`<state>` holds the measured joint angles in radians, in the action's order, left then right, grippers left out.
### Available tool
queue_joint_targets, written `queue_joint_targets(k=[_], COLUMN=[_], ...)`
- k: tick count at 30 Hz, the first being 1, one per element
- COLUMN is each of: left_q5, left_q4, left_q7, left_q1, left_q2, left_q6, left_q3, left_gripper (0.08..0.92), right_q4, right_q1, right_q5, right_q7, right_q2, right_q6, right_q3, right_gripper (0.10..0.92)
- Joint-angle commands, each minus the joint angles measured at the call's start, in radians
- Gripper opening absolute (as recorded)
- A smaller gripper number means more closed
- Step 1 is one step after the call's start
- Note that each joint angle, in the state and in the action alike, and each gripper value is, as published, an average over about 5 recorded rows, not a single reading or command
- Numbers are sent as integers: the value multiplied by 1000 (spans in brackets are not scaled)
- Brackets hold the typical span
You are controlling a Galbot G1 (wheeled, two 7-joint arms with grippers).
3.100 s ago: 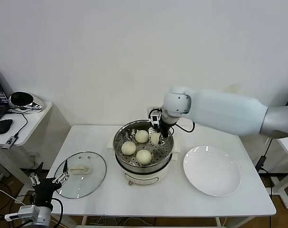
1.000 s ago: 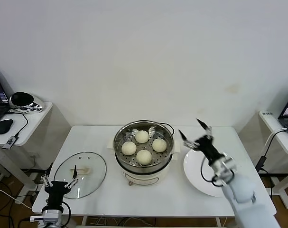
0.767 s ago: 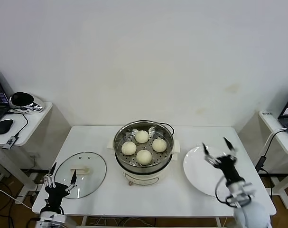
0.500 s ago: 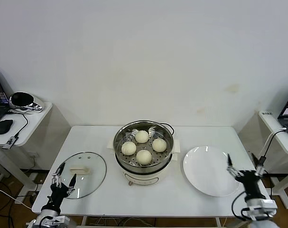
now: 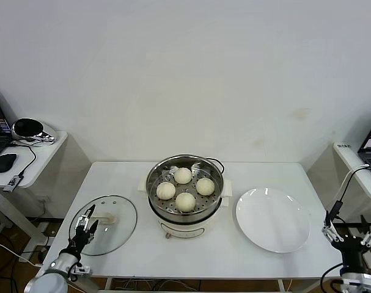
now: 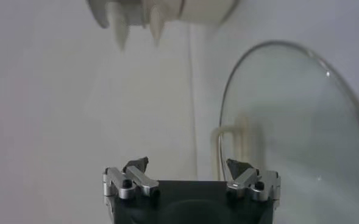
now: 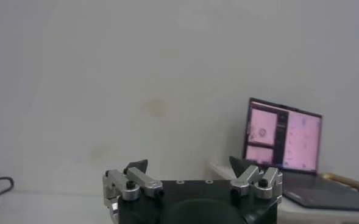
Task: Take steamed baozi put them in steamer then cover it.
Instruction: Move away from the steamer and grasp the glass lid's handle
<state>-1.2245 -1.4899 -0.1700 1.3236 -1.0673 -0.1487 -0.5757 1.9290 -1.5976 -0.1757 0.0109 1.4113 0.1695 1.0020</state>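
Four smooth cream-white steamed baozi (image 5: 185, 188) sit in the round stainless-steel steamer (image 5: 186, 215) at table centre. The clear glass cover (image 5: 112, 229) lies left, uncovered. The left gripper (image 5: 84, 231), spread empty, has moved over its near edge; the right gripper (image 5: 349, 232), spread empty, has withdrawn right past the white plate (image 5: 273, 218).

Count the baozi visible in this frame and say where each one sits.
4, all on the perforated tray inside the steamer: one at the back, one on the robot's left, one on its right, one at the front. None look hidden.
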Motion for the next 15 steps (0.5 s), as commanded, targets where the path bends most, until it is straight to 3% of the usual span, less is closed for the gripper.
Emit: queue_joint_targets(k=[1,15], left_q5=[-103,-95], left_q4=[149,201], left_q7=[9,7], left_q1=[-147,-201], left_q2=[15,-1], left_q6=[-7,-33], left_q3=[28,40], left_gripper=[823,805], right_q4=[4,-24], right_q1=[-26,-27], right_q5=[7,22], right_q7=[-21,-17], right_q2=[24,23], right_q6=[8,23], right_q3=[35,16], right_gripper=[823,823])
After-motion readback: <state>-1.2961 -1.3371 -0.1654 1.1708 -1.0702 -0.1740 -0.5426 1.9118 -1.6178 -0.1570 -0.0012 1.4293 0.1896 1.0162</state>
